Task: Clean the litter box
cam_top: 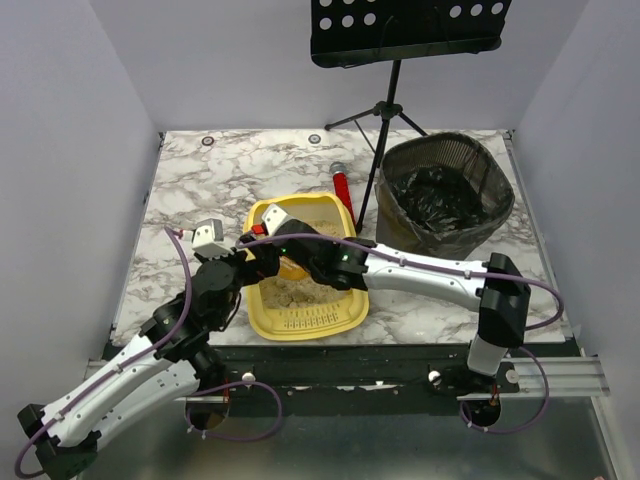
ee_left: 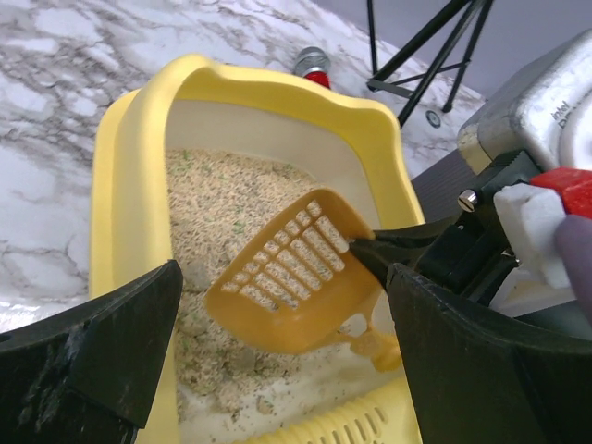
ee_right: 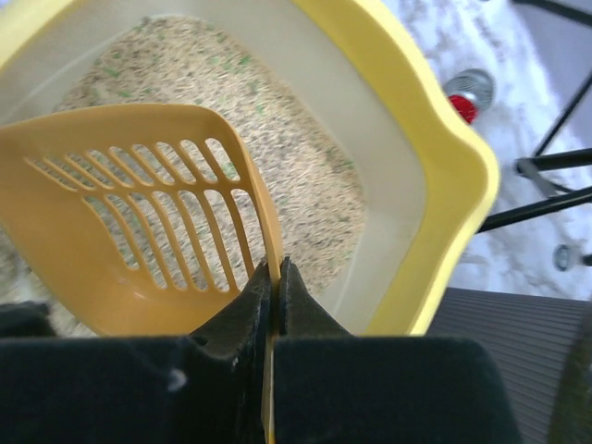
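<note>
The yellow litter box (cam_top: 300, 326) sits near the table's front edge, with beige litter (ee_left: 222, 199) heaped toward its far end and bare floor near the ridged lip. My right gripper (ee_right: 276, 273) is shut on the side rim of an orange slotted scoop (ee_right: 120, 231). The scoop (ee_left: 287, 277) hangs tilted just above the litter and looks empty. My left gripper (ee_left: 282, 370) is open, well above the box, with nothing between its fingers. Its left finger (ee_left: 92, 351) is above the box's left wall (ee_left: 129, 166). A few greyish clumps (ee_left: 199, 273) lie under the scoop.
A black mesh bin (cam_top: 445, 195) with a dark liner stands at the back right. A red-handled tool (cam_top: 341, 184) lies just behind the box. A music stand's tripod (cam_top: 385, 110) rises behind it. Both arms crowd over the box.
</note>
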`<state>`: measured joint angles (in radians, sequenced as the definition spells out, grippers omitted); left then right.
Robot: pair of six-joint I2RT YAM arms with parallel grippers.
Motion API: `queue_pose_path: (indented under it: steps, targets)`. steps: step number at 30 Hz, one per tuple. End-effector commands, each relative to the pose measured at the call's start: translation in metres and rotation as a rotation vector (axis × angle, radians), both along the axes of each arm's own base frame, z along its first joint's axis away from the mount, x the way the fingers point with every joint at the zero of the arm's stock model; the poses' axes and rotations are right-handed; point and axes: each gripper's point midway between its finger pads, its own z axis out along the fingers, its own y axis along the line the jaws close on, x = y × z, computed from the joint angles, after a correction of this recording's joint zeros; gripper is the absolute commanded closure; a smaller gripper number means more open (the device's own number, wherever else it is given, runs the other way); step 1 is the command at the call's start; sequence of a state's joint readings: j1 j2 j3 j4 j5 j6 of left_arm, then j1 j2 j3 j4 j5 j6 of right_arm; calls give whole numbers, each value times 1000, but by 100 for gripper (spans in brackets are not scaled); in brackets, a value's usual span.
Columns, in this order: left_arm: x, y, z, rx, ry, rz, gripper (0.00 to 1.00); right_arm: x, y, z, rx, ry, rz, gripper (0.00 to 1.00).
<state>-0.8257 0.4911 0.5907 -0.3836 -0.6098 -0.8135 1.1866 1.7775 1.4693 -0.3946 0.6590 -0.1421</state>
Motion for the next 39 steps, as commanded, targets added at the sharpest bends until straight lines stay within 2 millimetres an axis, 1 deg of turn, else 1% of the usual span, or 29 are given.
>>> queue_pose_path:
  steps: [1,2,4,7,9,11,13,14,17,19,20,22,23,24,25,26,27,28,29,31,32,34,35,37,38,39]
  targets:
    - [12,3,19,-94,-75,60,1,10,5,107,623,142,-77,99]
    - [13,-2,19,-98,-71,44,1,7,5,111,638,151,-65,99]
    - [12,-5,19,-90,-63,33,1,10,1,119,651,137,-75,99]
    - [10,-6,17,-93,-38,22,1,20,-4,134,677,102,-116,99]
    - [8,-3,16,-101,-33,34,1,31,-11,137,690,86,-157,99]
    - [6,1,13,-99,-22,46,1,36,-10,149,750,105,-161,99]
    - [5,3,13,-98,-20,48,1,45,-12,155,798,118,-189,99]
    - [3,4,16,-104,-27,46,1,48,-10,165,824,111,-185,99]
    - [-1,6,23,-123,-48,32,1,60,-10,173,835,84,-200,99]
    - [-3,9,24,-123,-57,34,1,64,-13,170,813,66,-215,99]
    - [-4,12,23,-121,-55,46,1,67,-14,165,799,56,-235,99]
    - [-3,20,19,-112,-48,84,1,72,-22,159,788,59,-272,99]
    - [-2,21,15,-102,-39,95,1,74,-27,160,797,62,-285,99]
    - [-2,21,13,-101,-34,93,1,79,-35,163,810,59,-307,99]
    - [-3,18,11,-100,-28,83,1,81,-38,165,835,63,-324,99]
    - [-4,10,8,-98,-20,37,1,86,-47,169,847,41,-358,99]
    - [-4,6,7,-99,-19,20,1,91,-52,170,856,27,-387,99]
    - [-5,2,2,-97,-12,2,1,95,-56,176,869,10,-404,99]
    - [-4,0,-1,-102,-17,-7,1,95,-55,178,869,7,-400,99]
    - [-2,1,1,-95,-27,3,1,95,-51,178,857,14,-374,99]
    - [-1,1,8,-107,-42,6,1,91,-42,175,851,48,-325,99]
    - [0,0,16,-103,-60,1,1,84,-36,171,811,75,-250,99]
    - [1,-1,26,-122,-81,-2,1,78,-29,159,788,115,-207,99]
    - [4,-4,31,-122,-93,-7,1,70,-28,152,747,132,-150,99]
    - [6,-7,38,-137,-106,-10,1,62,-26,147,732,158,-110,99]
    - [7,-10,43,-139,-117,-24,1,58,-25,143,714,166,-86,99]
